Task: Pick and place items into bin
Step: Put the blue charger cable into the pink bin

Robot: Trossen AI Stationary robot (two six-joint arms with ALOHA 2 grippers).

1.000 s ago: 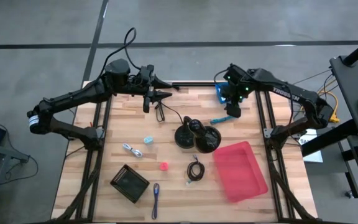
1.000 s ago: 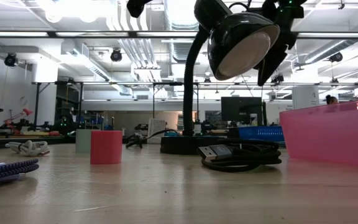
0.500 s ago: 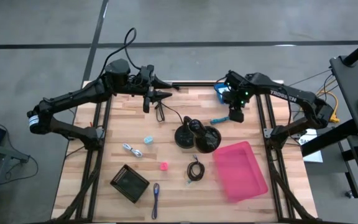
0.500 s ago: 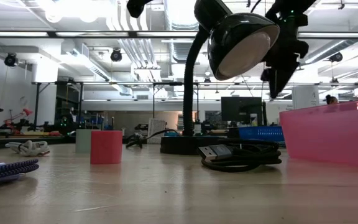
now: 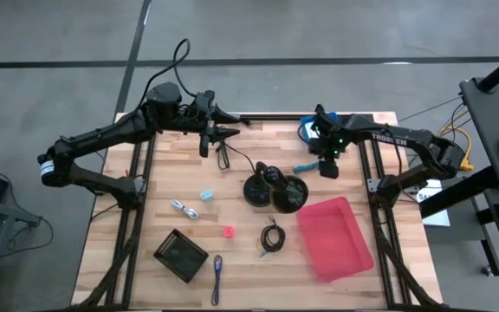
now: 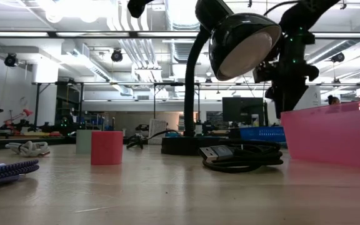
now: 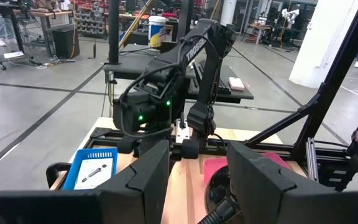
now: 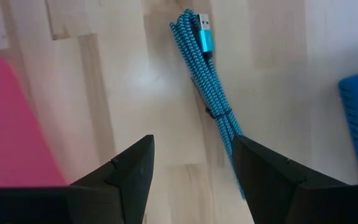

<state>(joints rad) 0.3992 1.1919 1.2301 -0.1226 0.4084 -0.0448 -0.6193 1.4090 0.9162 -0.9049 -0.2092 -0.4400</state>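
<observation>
The right claw (image 5: 328,166) is hanging spread above the teal braided cable (image 8: 212,92), which is lying flat on the surface (image 5: 241,260) just behind the pink bin (image 5: 336,238), presumably lining up a pinch. The left claw (image 5: 223,132) is waiting, spread, well behind the bin.

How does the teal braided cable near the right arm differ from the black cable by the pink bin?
The teal braided cable is folded into a long straight bundle with a metal USB plug showing at one end; the black cable is wound into a round coil. The teal one lies at the table's far side under the right gripper, whose jaws are open; the black one lies beside the pink bin. Both rest loose on the table.
</observation>
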